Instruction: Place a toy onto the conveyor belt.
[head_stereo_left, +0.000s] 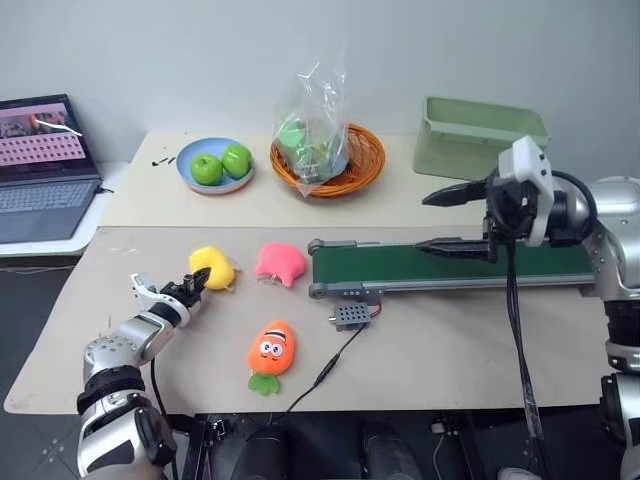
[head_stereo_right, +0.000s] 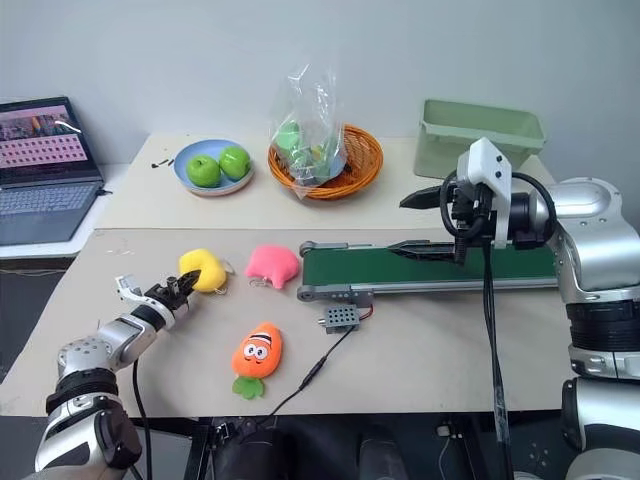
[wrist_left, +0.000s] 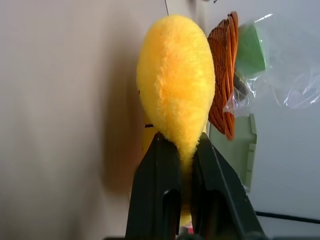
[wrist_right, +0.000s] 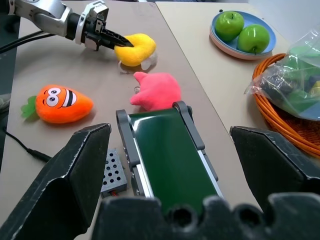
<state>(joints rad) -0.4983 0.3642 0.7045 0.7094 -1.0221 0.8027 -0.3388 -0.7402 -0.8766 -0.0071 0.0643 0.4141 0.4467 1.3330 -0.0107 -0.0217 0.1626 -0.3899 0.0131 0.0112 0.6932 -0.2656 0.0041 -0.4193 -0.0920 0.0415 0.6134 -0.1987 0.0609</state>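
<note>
Beside the pink plush (head_stereo_left: 279, 262), our left gripper (head_stereo_left: 197, 282) pinches only the toy's (head_stereo_left: 213, 266) edge — it could slip before reaching the conveyor belt (head_stereo_left: 450, 268).

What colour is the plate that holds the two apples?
Light blue; the plate shows best in the right wrist view, under the green apples.

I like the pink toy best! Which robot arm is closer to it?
Left. Its end effector pinches the yellow plush just beside the pink plush. The right end effector hovers above the conveyor belt, farther away.
</note>
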